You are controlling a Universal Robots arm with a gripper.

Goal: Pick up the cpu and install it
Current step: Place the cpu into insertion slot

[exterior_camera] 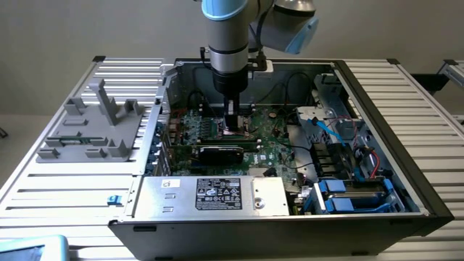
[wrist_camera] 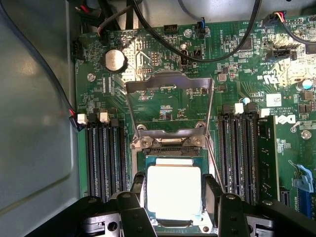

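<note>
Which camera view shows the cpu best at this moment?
The wrist view: the cpu lies close and square-on, its shiny top plain, gripped by the claw at the open socket. In the exterior view it is hardly more than a pale speck under the arm tip, deep inside the computer case.

Printed in white on the green motherboard point(wrist_camera: 163, 106), in the wrist view: DELL point(wrist_camera: 285, 120), turned upside down, just beside the memory slots point(wrist_camera: 239, 153). Near it, a white barcode sticker point(wrist_camera: 269, 98), too fine to read. In the exterior view, lower middle of the frame, on the silver power supply point(exterior_camera: 268, 198): a rating label point(exterior_camera: 217, 194) crowded with small print and marks, illegible. Toward the exterior view's left, a small white sticker point(exterior_camera: 171, 183), also unreadable.
</note>
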